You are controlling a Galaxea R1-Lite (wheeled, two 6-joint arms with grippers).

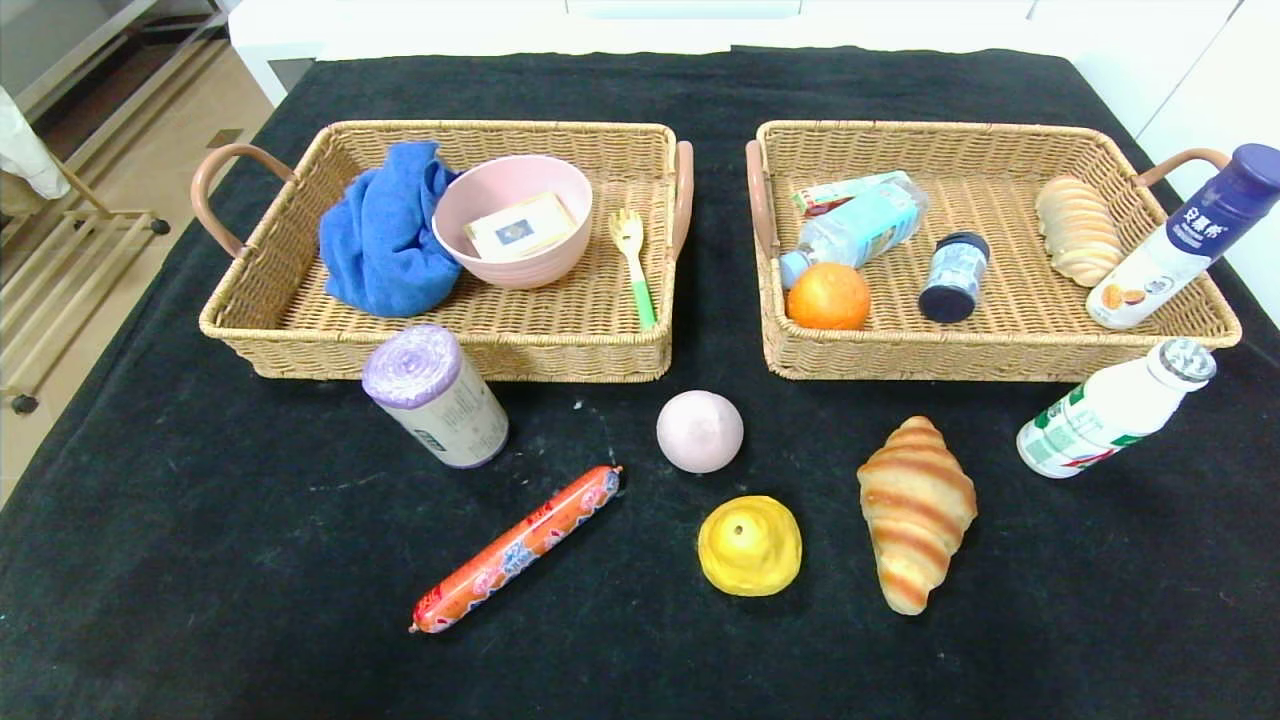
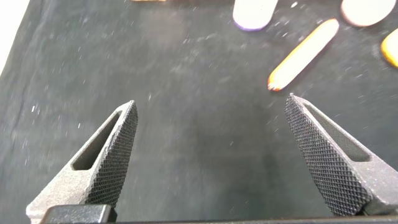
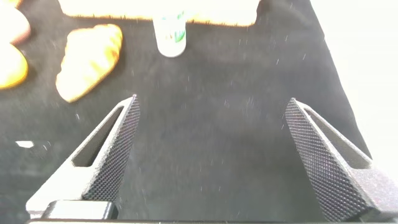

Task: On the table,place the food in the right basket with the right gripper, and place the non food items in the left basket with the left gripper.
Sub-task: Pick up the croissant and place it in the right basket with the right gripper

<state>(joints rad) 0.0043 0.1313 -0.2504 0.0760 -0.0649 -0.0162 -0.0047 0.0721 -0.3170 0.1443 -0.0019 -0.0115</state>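
Observation:
On the black cloth in front of the baskets lie a purple-ended roll (image 1: pixel 437 396), a red sausage (image 1: pixel 517 548), a pink ball (image 1: pixel 699 431), a yellow pastry (image 1: pixel 750 545), a croissant (image 1: pixel 915 510) and a white milk bottle (image 1: pixel 1110 410). The left basket (image 1: pixel 440 362) and right basket (image 1: pixel 1000 368) stand behind them. Neither gripper shows in the head view. My left gripper (image 2: pixel 211 99) hangs open over bare cloth, short of the sausage (image 2: pixel 303 54) and roll (image 2: pixel 254 14). My right gripper (image 3: pixel 212 99) is open and empty, with the croissant (image 3: pixel 90 60) and milk bottle (image 3: pixel 170 36) beyond it.
The left basket holds a blue cloth (image 1: pixel 385 230), a pink bowl (image 1: pixel 512 220) and a fork (image 1: pixel 632 260). The right basket holds a water bottle (image 1: pixel 860 228), an orange (image 1: pixel 828 296), a small jar (image 1: pixel 955 277) and bread (image 1: pixel 1075 230). A blue-capped bottle (image 1: pixel 1180 240) leans on its right rim.

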